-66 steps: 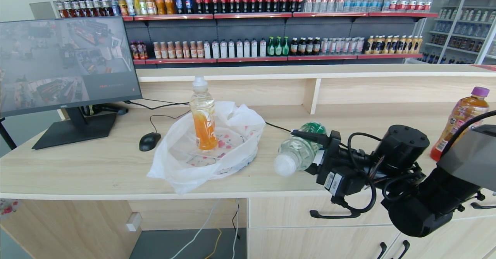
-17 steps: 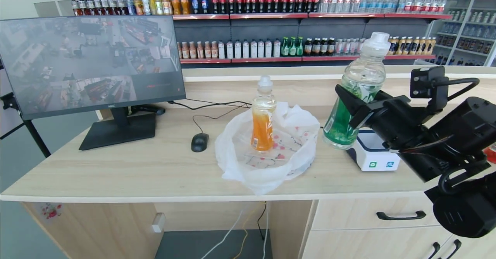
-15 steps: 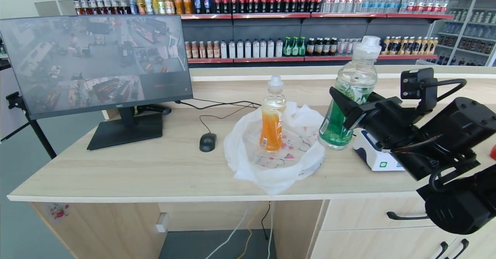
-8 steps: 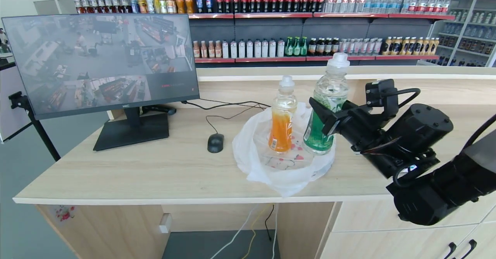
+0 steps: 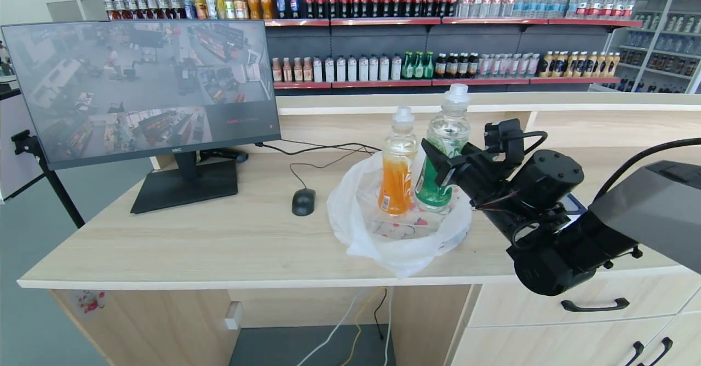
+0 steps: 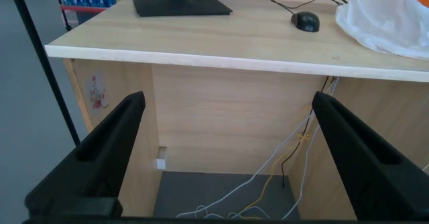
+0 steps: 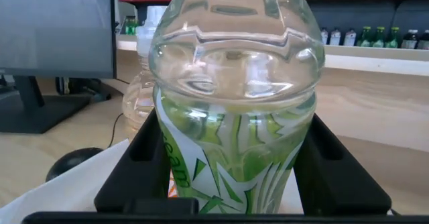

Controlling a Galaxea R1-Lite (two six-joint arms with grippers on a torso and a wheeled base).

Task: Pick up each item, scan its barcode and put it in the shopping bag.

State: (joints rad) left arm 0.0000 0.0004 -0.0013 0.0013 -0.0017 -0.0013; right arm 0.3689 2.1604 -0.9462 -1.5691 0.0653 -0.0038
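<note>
Pale wood-grain counter (image 5: 219, 245) carries everything, and near its middle a crumpled white plastic shopping bag (image 5: 356, 234) lies with its mouth open. The right gripper (image 5: 438, 162) sits at 4 o'clock of the bag, jaws clamped on the waist of the clear plastic bottle with green label and white cap (image 5: 449, 133). That bottle stands upright inside the bag's mouth, just beside the slimmer orange-drink bottle with a white cap (image 5: 395, 174) and at its 3 o'clock. The left gripper (image 6: 228, 100) hangs low before the counter's front edge, jaws spread wide and empty. The step in hand looks like the set-down. The green-labelled bottle's base is in view inside the open bag, but I cannot tell whether it already rests on the bag floor. A good finish would lower it straight down, keep it plumb, and hold the small gap to the orange bottle so neither tips. The jaws should part only once the base bears the weight. Backing out toward 4 o'clock should be clean, since thin bag film may snag a finger.
</note>
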